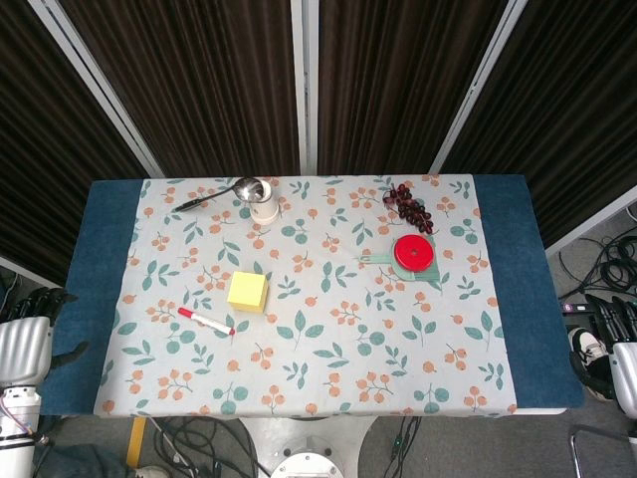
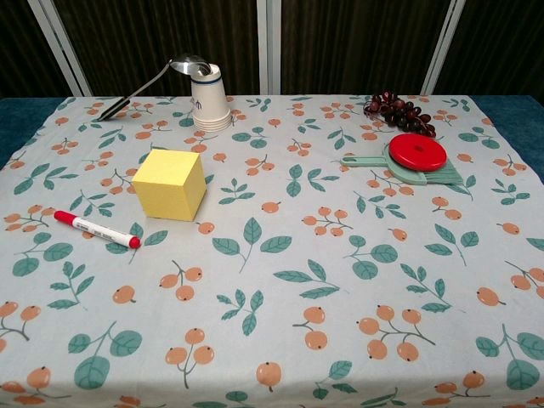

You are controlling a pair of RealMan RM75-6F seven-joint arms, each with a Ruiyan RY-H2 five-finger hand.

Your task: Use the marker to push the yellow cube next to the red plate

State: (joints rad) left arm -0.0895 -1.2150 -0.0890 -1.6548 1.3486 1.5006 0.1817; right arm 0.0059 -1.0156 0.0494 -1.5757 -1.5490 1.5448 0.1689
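The yellow cube (image 1: pixel 248 292) (image 2: pixel 170 183) stands left of the table's middle. Just in front of it and to its left lies the marker (image 1: pixel 206 321) (image 2: pixel 96 229), white with a red cap and red tail, flat on the cloth. The red plate (image 1: pixel 415 252) (image 2: pixel 417 151) rests on a flat green tool at the right rear, far from the cube. My left hand (image 1: pixel 38 307) hangs off the table's left edge and my right hand (image 1: pixel 609 321) off the right edge. Both hold nothing, fingers apart. Neither hand shows in the chest view.
An upturned paper cup (image 1: pixel 262 202) (image 2: pixel 210 100) stands at the rear with a metal ladle (image 1: pixel 217 195) (image 2: pixel 149 81) resting on it. Dark grapes (image 1: pixel 409 207) (image 2: pixel 399 111) lie behind the plate. The green tool (image 1: pixel 413 272) (image 2: pixel 408 170) juts out under the plate. A leaf-patterned cloth (image 1: pixel 328 368) covers the table.
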